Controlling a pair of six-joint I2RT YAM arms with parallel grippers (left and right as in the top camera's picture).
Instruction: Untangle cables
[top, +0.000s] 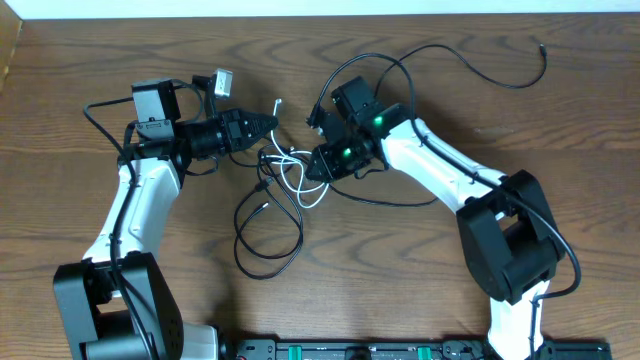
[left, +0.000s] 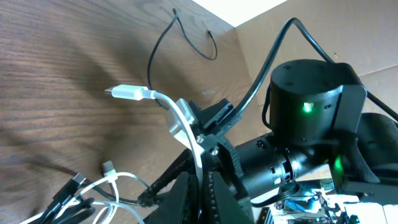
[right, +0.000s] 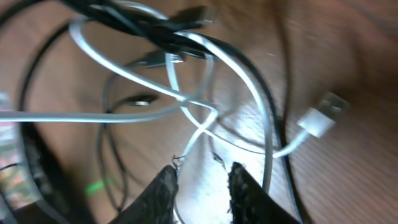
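The white cord (top: 297, 183) lies in loose loops at the middle of the table (top: 430, 285), between the two arms. It is crossed with the black cord (top: 268, 255), whose wider loops spread toward the near side.

The left gripper (left: 198, 186) reaches in from the left. Its jaws are pressed together on the white cord a short way behind the cord's white plug (left: 127, 93), which juts out above the wood.

The right gripper (right: 202, 177) comes in from the right, low over the tangle. Its jaws are partly spread, with a gap between the tips. A white strand runs down into that gap, but the pictures do not show whether either tip touches it.
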